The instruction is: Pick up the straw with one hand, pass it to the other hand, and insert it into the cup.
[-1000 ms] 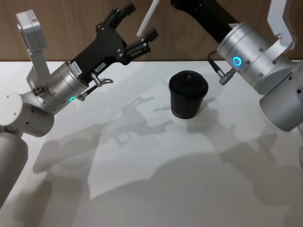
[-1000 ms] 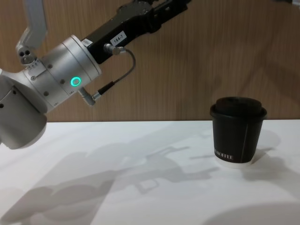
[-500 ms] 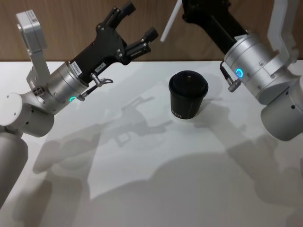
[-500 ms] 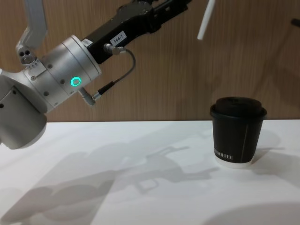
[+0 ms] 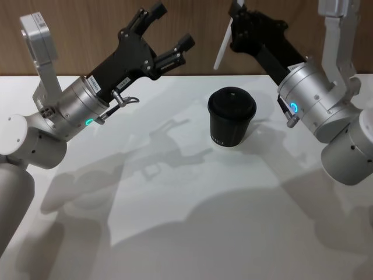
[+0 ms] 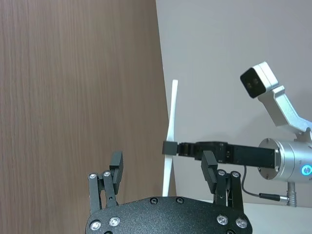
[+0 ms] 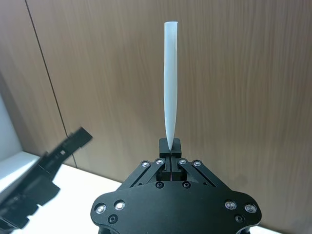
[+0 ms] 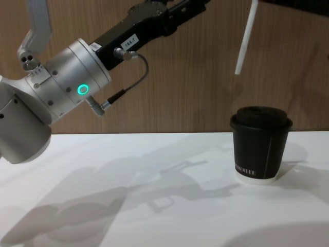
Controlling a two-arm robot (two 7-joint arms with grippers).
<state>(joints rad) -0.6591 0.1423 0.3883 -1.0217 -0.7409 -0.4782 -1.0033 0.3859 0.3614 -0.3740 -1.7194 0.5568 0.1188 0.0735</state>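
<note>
The straw hangs in the air, pinched around its middle by the right end effector, whose jaws are closed tight on it. Its long axis is steep but not plumb: the free lower tip leans toward the robot's left and sits above the cup, over the left part of the lid with a clear gap between. How far the tip sits behind the lid I can't quite tell from here. The cup stands upright on the counter, nothing near it. The left end effector is raised well off to the left, jaws spread and empty (out of the way, I'd say). What's left seems to be straightening the straw and lowering it; there's open room all round.
</note>
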